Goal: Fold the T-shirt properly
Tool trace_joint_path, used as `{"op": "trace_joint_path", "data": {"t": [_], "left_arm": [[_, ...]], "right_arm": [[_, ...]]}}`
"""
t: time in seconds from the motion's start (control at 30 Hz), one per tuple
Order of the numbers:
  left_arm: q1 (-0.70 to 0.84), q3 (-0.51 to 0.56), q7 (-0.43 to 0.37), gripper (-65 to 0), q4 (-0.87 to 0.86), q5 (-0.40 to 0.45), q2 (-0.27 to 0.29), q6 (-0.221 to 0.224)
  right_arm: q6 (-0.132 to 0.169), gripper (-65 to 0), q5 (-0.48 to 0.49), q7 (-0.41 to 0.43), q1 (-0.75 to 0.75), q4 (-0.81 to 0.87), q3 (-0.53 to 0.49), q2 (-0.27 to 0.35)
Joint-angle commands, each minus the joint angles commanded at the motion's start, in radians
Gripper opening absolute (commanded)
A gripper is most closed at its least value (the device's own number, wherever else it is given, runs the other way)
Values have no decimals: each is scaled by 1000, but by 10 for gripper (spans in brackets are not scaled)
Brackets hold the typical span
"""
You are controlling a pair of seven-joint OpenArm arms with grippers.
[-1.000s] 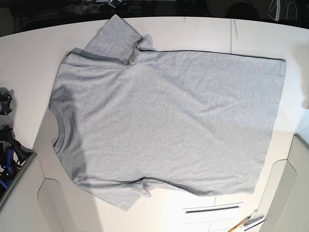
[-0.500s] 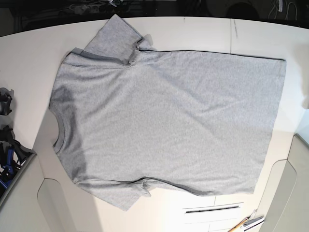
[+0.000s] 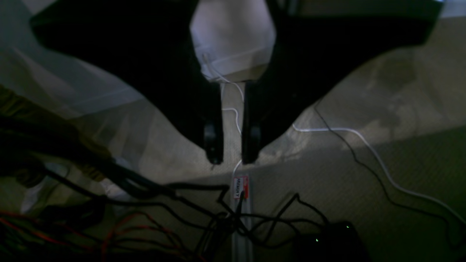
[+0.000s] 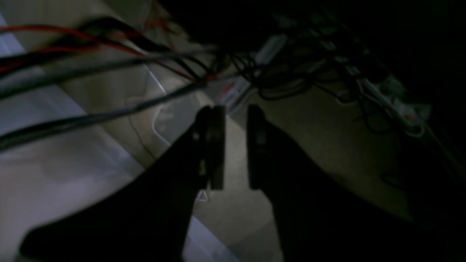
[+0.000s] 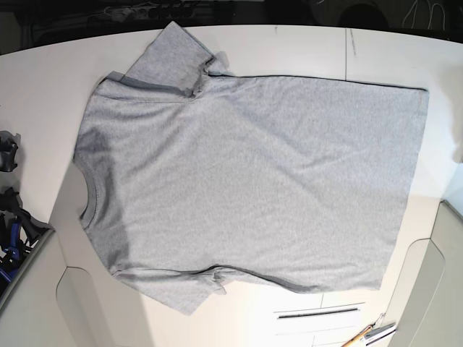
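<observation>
Base view, item one: the T-shirt (image 5: 249, 184) is lying spread flat on the white table (image 5: 43, 79), plain grey side up, collar toward the left, hem toward the right, one sleeve at the far edge and one at the near edge. Compared with the two earlier base pictures, nothing is shifting: outline, creases and sleeve folds are sitting exactly as before. No fold has been started.

Item two: neither arm is showing over the table.

Item three: the left gripper (image 3: 232, 156) is hanging above a dim floor strewn with cables (image 3: 204, 214), jaws slightly parted, nothing between them.

Item four: the right gripper (image 4: 235, 147) is doing likewise, jaws slightly apart and empty.

Assessment: with the cloth undisturbed and both claws well away from it, the task appears to be waiting at its very beginning.
</observation>
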Motion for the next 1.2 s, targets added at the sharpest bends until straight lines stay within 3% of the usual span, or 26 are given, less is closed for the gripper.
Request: {"op": "trace_joint_path", "data": {"t": [0.13,0.27,0.33,0.5,0.57,0.77,0.9,1.0,1.2], "left_arm": [[76,-2,16,-527,119,-17,-11,0],[148,-50,49,-527,249,-42,-11,0],[184,-78,53,-527,320,-42,-11,0],[277,-148,79,-527,483,-90,-11,0],[306,-169,97,-527,537,-130,-11,0],[389,-188,111,-522,687,-134,-11,-20],[416,-190,142,-409,769,-138,-11,-23],[420,-190,173,-406,824,-137,-11,-23],[420,-259,201,-406,918,-149,-11,-23]], "right_arm": [[40,-552,39,-3,-106,155,67,38],[116,-552,138,-12,-209,322,185,52],[133,-552,184,-46,-250,400,246,51],[138,-552,301,-156,-316,562,362,51],[141,-552,333,-187,-330,610,383,51],[141,-552,463,-317,-337,687,420,51],[142,-553,583,-383,-337,728,487,51],[160,-553,673,-453,-340,785,555,51],[160,-553,777,-480,-387,964,711,51]]}}
